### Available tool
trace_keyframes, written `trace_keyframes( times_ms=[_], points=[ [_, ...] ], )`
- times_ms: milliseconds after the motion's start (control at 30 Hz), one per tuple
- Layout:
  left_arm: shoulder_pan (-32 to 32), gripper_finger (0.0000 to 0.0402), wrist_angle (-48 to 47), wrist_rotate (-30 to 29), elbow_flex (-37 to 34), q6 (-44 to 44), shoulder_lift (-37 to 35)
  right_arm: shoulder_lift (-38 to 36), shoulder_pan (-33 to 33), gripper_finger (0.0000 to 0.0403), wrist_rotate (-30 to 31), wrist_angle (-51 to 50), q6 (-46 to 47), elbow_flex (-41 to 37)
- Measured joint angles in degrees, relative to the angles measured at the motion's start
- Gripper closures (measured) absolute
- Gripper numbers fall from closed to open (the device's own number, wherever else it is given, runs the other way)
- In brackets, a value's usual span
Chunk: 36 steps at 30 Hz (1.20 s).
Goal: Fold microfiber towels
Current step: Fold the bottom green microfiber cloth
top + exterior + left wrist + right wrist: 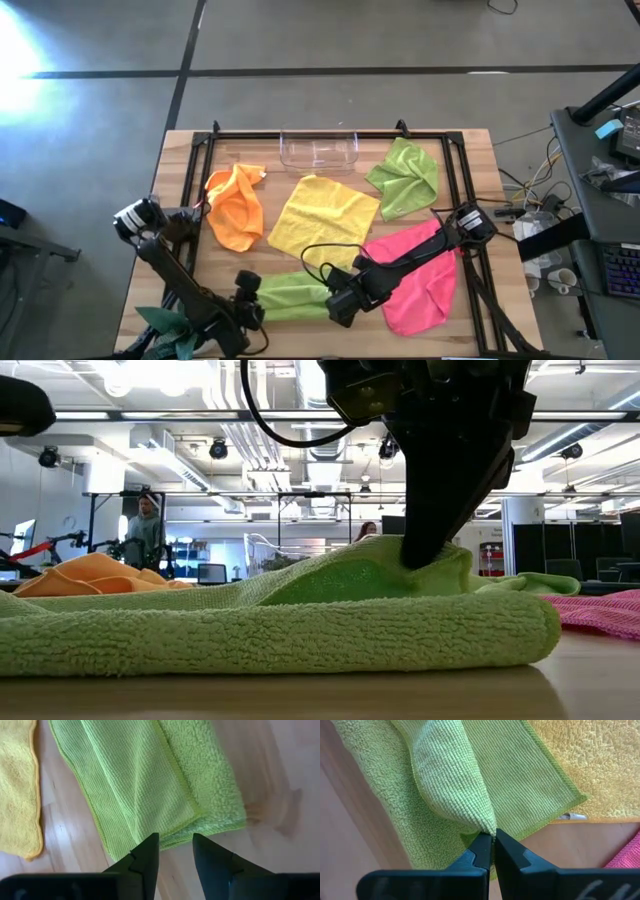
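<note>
A lime green towel [293,296], folded into a long strip, lies flat near the table's front edge. My right gripper [492,837] is shut on it near its right end [338,308]. My left gripper [175,842] stands open just over the strip's left end [250,293], its fingertips above the end's edge and holding nothing. The yellow towel [322,220] lies spread in the middle. The orange towel [236,205] is crumpled at the left. A second green towel [405,178] lies at the far right, and the pink towel [420,280] at the near right. My right gripper pinches a raised fold [482,822] of the lime green towel's upper layer between its two fingers. It comes slanting down from above and from the table's right. The fold is drawn up into a small ridge [425,560]. The rest of the strip stays on the table.
A clear plastic tray [320,150] stands at the far edge, in the middle. A black frame [200,180] runs around the work area. The right arm lies over the pink towel. Bare wood shows between the green strip and the front edge.
</note>
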Motion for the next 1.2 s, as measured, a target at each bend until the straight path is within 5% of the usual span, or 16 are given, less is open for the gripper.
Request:
trace_keyframes(
  times_ms=[833, 1200],
  points=[
    [0.0, 0.0299, 0.6, -6.9, 0.0, 2.6, 3.5, -0.1, -0.2, 0.0394, -1.8, 0.1, -0.2, 0.0],
    [0.0, 0.0385, 3.3, -6.9, 0.0, 2.6, 3.5, -0.1, -0.4, 0.0394, -2.4, 0.1, 0.0, 0.0]
  ],
)
